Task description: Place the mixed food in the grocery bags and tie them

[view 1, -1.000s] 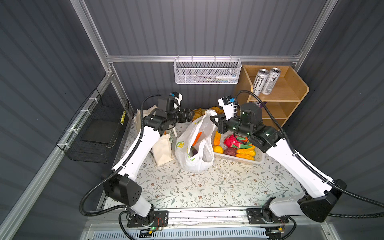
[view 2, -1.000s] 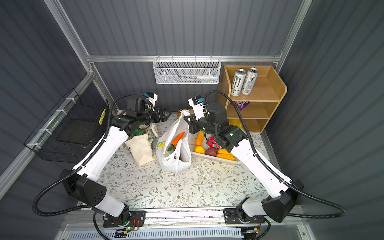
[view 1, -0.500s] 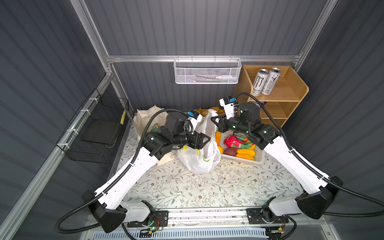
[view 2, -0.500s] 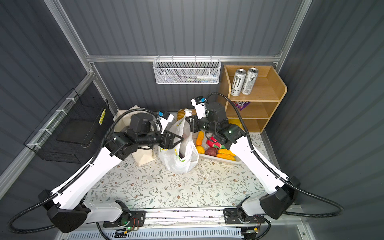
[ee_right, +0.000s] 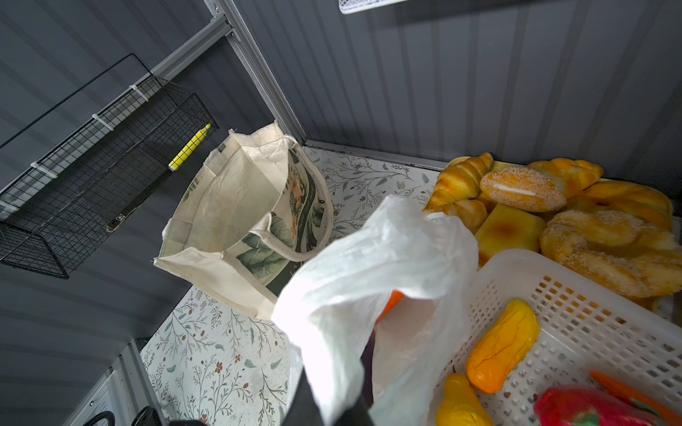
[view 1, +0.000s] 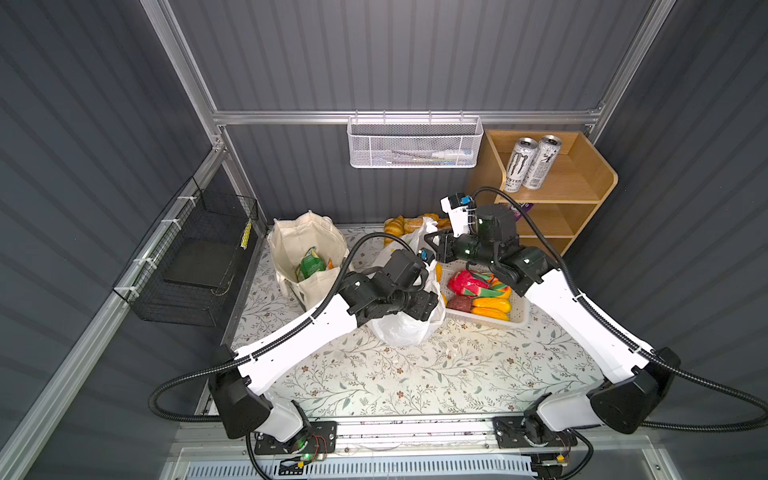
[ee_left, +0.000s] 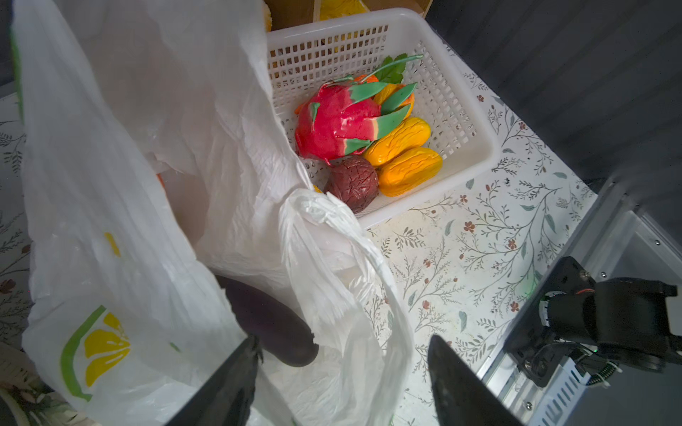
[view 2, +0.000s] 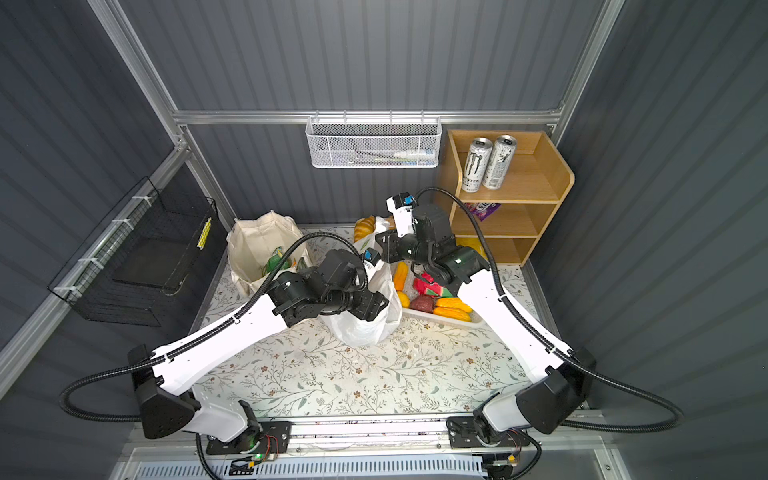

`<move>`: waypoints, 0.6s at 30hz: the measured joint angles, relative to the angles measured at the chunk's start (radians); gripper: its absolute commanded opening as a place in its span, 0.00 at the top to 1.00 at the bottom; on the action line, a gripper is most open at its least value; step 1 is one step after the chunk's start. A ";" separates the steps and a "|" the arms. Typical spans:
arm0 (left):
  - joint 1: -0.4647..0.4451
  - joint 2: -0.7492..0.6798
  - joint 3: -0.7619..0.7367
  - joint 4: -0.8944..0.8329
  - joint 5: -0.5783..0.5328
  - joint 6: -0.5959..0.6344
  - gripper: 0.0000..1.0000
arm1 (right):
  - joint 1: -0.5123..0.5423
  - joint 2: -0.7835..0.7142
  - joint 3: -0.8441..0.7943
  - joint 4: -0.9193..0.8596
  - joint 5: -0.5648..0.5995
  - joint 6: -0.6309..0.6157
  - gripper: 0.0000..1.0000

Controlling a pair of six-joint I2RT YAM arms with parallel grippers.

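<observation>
Swinging away from the canvas tote point(view 1: 291, 237) over the last second, the left arm is now reaching across to the white plastic bag point(view 1: 405, 330). In a top view the bag is standing near the middle of the table point(view 1: 415, 374), slightly toward twelve o'clock. The left gripper point(ee_left: 345, 341) is hovering at the bag's six-o'clock side with its fingers point(ee_left: 236, 376) spread wide; a loose handle loop is lying between them, unpinched. The right gripper point(ee_right: 334, 409) is pinching the bag's other handle at the twelve-o'clock side, its jaws pressed together on the plastic and holding it raised. A purple eggplant point(ee_left: 273, 324) is lying inside the bag. The tote is standing open at ten o'clock with a green packet point(view 1: 309, 264) in it. At two o'clock, touching the bag, the white basket point(ee_left: 472, 121) is holding a red dragon fruit point(ee_left: 336, 125), yellow-orange pieces point(ee_left: 400, 142) and a dark red ball point(ee_left: 352, 182).
</observation>
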 measured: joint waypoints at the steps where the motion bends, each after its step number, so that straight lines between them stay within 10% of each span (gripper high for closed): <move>1: -0.002 0.013 0.001 0.008 -0.005 0.003 0.27 | 0.000 0.000 0.000 0.000 0.000 0.000 1.00; 18: -0.008 0.089 -0.008 0.105 0.000 -0.031 0.26 | -0.024 -0.002 -0.011 0.031 0.008 0.017 1.00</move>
